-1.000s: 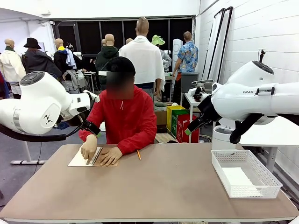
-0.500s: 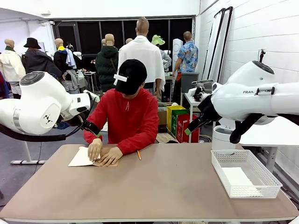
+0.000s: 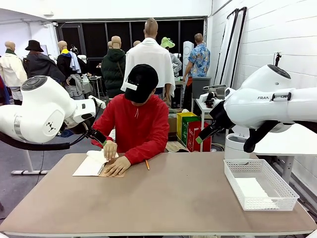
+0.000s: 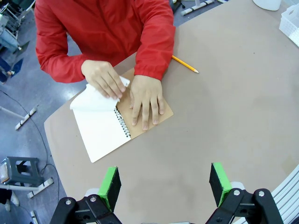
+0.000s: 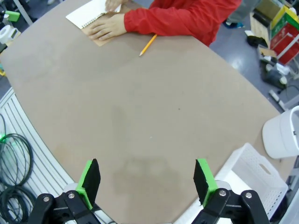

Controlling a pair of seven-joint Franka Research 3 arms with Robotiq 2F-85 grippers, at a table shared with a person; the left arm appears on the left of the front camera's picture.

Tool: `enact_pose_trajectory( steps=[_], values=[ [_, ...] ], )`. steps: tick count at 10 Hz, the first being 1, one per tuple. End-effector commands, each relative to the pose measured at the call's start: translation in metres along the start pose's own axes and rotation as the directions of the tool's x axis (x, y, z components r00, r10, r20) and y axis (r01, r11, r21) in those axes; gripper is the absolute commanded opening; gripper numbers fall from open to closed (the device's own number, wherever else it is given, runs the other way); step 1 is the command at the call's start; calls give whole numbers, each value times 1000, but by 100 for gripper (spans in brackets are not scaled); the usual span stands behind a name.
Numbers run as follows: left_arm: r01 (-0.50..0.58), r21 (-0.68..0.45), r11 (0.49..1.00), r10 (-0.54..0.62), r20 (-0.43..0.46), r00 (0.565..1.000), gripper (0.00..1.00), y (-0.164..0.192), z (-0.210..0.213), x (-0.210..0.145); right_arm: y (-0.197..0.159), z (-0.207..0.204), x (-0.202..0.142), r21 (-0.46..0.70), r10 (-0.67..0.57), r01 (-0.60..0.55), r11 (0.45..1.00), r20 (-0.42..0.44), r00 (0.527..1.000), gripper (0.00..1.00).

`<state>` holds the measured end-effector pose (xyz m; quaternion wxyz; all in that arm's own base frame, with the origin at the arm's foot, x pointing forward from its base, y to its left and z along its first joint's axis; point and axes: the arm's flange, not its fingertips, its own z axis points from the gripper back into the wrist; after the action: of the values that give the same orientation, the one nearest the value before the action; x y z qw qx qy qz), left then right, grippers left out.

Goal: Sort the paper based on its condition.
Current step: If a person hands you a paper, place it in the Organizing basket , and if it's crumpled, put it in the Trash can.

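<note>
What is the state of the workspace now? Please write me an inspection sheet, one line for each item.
Surface: brown table, smooth.
Job's things: a person's hand lifts a curled white sheet at the open notebook; the other hand lies flat on its brown cover.
Clutter: pencil beside the notebook; white basket at the right edge, something white and flat inside.
End effectors: left end effector and right end effector open, holding nothing, above the table.
Cables: cables coiled on the ribbed surface beside the table.
Surroundings: stool on the floor, white bucket on the table.
</note>
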<state>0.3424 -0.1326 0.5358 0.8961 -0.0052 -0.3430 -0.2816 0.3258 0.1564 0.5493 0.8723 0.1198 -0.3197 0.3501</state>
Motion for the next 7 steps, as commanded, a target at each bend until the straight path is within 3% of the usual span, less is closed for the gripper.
enact_pose_trajectory(
  steps=[1,7],
  values=[
    [2,0,1000,-2,5,1000,100,0,0,0,0,0,-1,8,13,-13,1000,-7,1000,100],
    [2,0,1000,-2,5,1000,100,0,0,0,0,0,-1,8,13,-13,1000,-7,1000,100]
  ],
)
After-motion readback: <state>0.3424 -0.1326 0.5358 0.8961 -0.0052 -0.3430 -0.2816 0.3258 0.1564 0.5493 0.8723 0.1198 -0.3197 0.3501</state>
